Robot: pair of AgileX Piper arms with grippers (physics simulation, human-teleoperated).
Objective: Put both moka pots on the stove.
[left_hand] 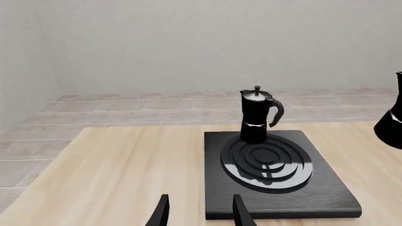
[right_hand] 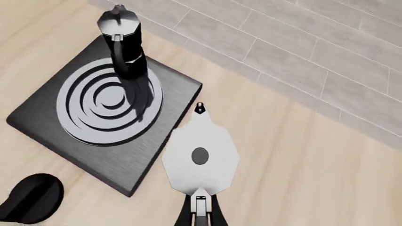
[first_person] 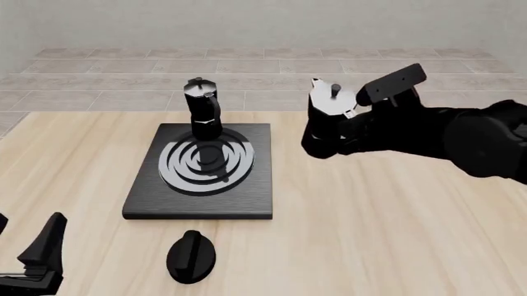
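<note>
One moka pot (first_person: 202, 111) stands upright on the far part of the stove (first_person: 140, 200); it also shows in the left wrist view (left_hand: 256, 115) and the right wrist view (right_hand: 125, 42). My right gripper (first_person: 352, 117) is shut on the handle side of the second moka pot (first_person: 327, 120). It holds the pot slightly tilted over the table, just right of the stove's far right corner. From above I see its grey lid (right_hand: 201, 157). My left gripper (left_hand: 201, 214) is open and empty, low at the near left (first_person: 29, 253), in front of the stove (left_hand: 283, 202).
A black oval knob (first_person: 191, 256) lies on the table in front of the stove and also shows in the right wrist view (right_hand: 31, 197). The wooden table (first_person: 395, 234) ends at a tiled floor and a pale wall behind.
</note>
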